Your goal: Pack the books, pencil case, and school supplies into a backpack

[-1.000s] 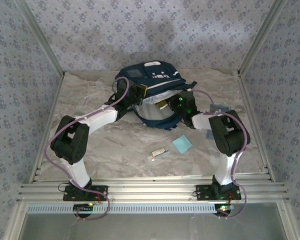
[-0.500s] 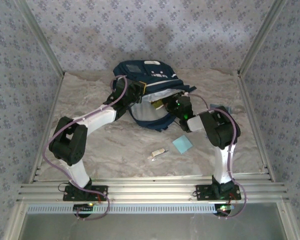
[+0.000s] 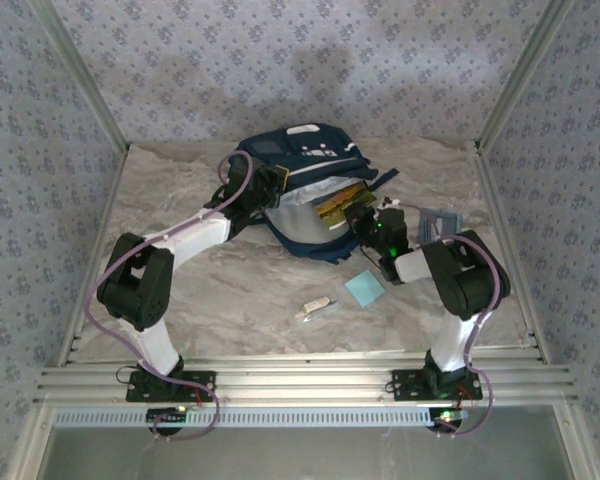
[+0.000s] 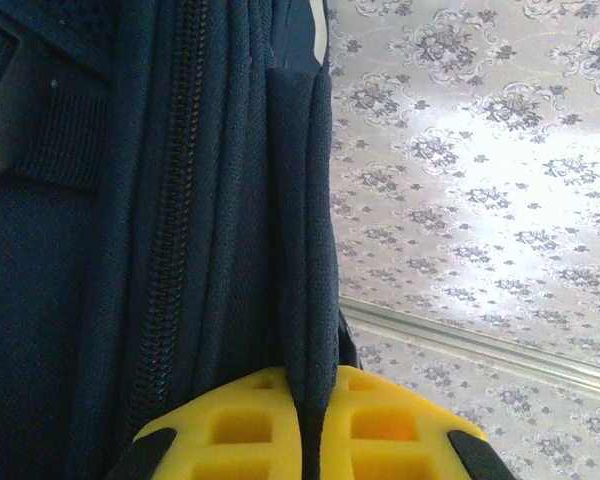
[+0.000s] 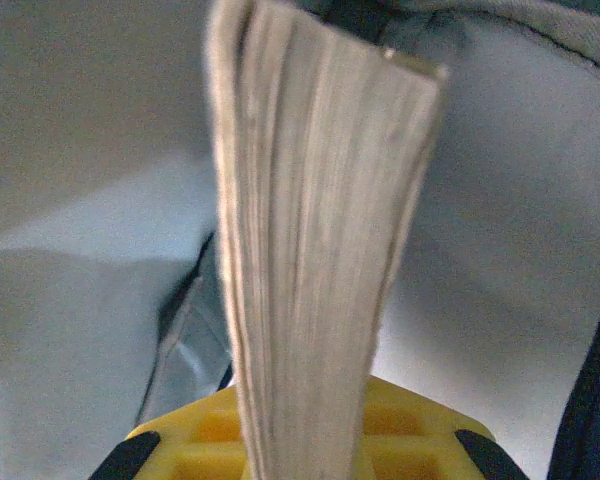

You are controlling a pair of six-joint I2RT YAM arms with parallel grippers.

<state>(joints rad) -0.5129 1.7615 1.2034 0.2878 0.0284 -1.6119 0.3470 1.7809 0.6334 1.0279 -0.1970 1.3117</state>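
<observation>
The navy backpack (image 3: 305, 152) lies at the back of the table, its mouth showing pale lining (image 3: 298, 222). My left gripper (image 3: 276, 186) is shut on a fold of the backpack's navy rim (image 4: 305, 250) at the mouth's left side. The right gripper (image 3: 358, 216) is shut on the book (image 3: 340, 203), whose yellowish cover tilts at the mouth's right side. In the right wrist view the book's page edge (image 5: 315, 230) stands between the yellow jaws, with the lining (image 5: 90, 210) behind it. A light-blue pad (image 3: 365, 288) and a white stick (image 3: 315, 307) lie on the table. The grey pencil case (image 3: 438, 220) lies partly behind the right arm.
Patterned walls and metal frame posts (image 3: 505, 95) close in the table on three sides. The backpack's dark straps (image 3: 380, 178) trail to its right. Both arms' elbows rise over the table's left and right sides.
The right arm has swung, its elbow ending farther right. The book has come up at the backpack's mouth and shows more cover. The left gripper keeps its hold on the rim.
</observation>
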